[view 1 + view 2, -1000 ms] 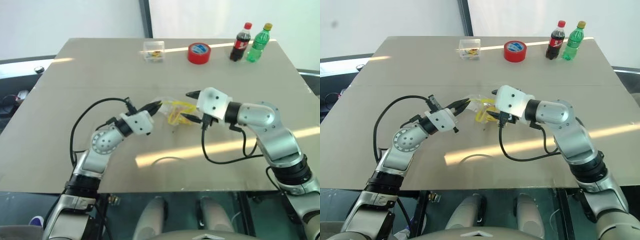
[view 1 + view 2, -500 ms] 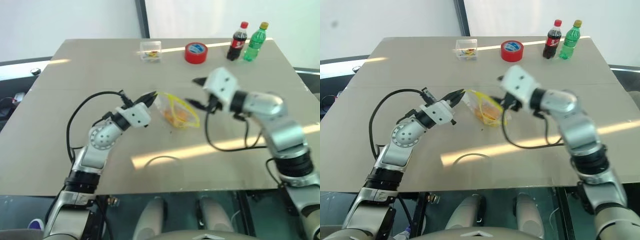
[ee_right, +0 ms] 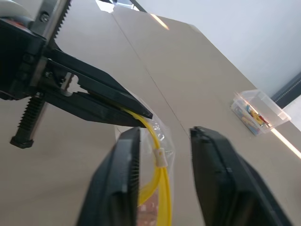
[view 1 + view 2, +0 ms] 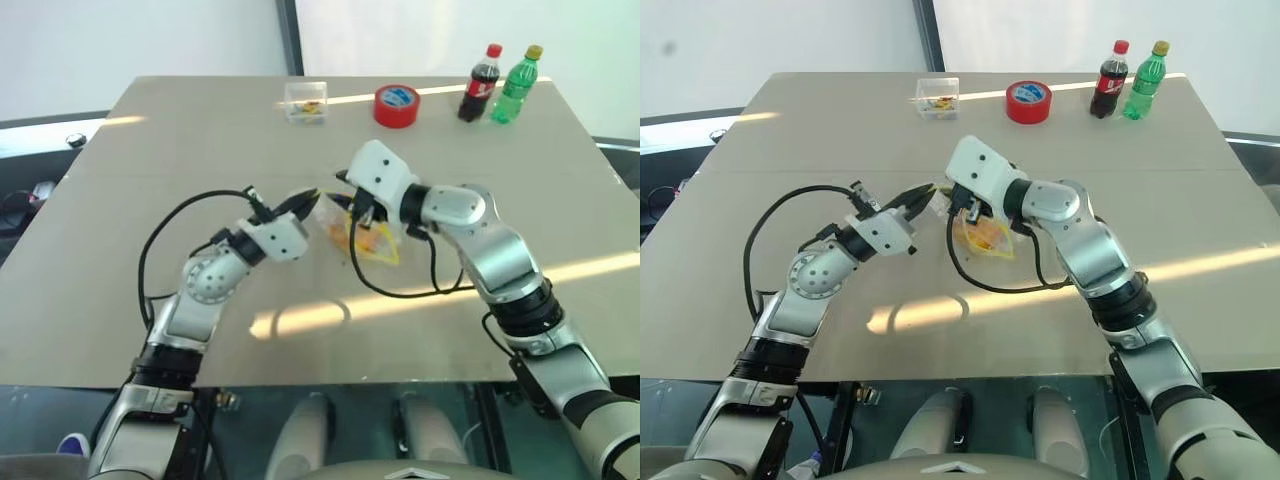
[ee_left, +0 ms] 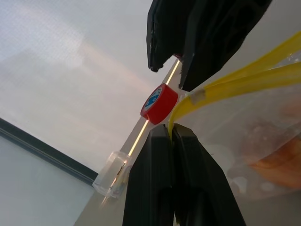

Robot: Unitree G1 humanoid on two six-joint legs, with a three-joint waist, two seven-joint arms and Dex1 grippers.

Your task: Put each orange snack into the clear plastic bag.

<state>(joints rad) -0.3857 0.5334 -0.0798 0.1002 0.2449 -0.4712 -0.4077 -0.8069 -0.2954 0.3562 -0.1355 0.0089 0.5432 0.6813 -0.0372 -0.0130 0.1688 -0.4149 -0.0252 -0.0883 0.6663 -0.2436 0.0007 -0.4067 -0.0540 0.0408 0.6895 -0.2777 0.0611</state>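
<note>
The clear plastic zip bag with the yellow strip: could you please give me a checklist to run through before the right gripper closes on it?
1. Left gripper shut on the clear plastic zip bag at its yellow strip: ok.
2. Right gripper open, one finger on either side of the strip's slider: ok.
3. Bag lifted off the grey table: ok.
4. Orange snacks inside the bag: orange shows through the plastic, whether it is both cannot tell.
5. Red tape roll, small clear box and two bottles well away from both arms: ok.

place: lab or test room | evidence: bare beige table [image 4: 150, 150], plain white walls, loose cables
</note>
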